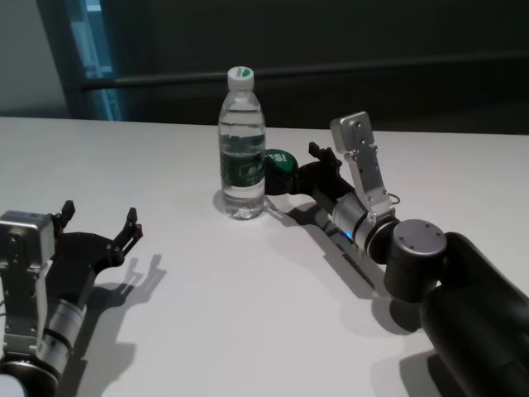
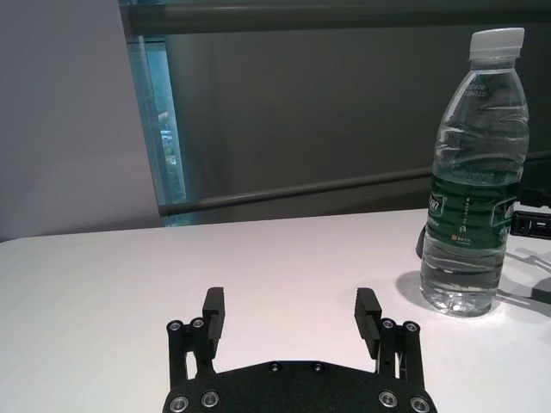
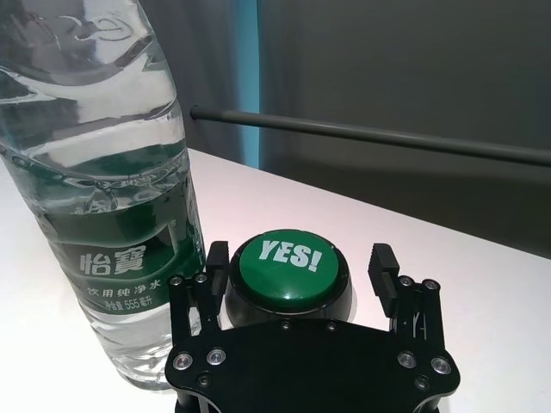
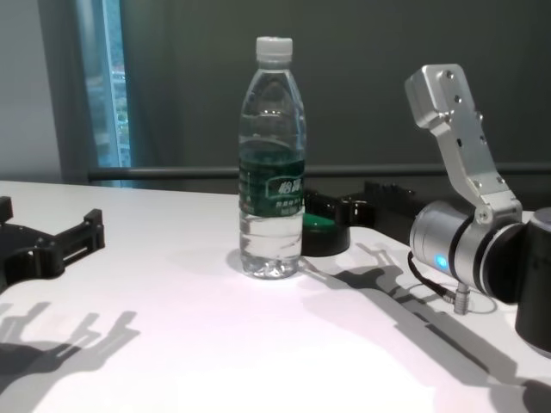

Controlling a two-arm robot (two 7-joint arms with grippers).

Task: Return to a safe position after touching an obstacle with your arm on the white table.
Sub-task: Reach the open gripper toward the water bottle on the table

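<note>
On the white table (image 1: 207, 289), the water bottle (image 1: 242, 149) stood upright mid-surface, the right gripper (image 3: 301, 274) reaching low beside it with fingers apart around a green button (image 3: 288, 268), while the left gripper (image 1: 97, 222) rested open, well clear.

Right arm: extended forward and low over the surface (image 1: 248, 331), forearm angled toward the robot's left, a blue indicator lit at the wrist joint. Right claw (image 3: 301, 271) points forward, fingers spread apart, gripping nothing. Its camera bracket stands up above the wrist.

Left arm: positioned at the robot's near left, well apart from the right arm, forearm low. Left claw (image 2: 293, 318) hovers just above the surface, fingers spread wide, nothing between them.
</note>
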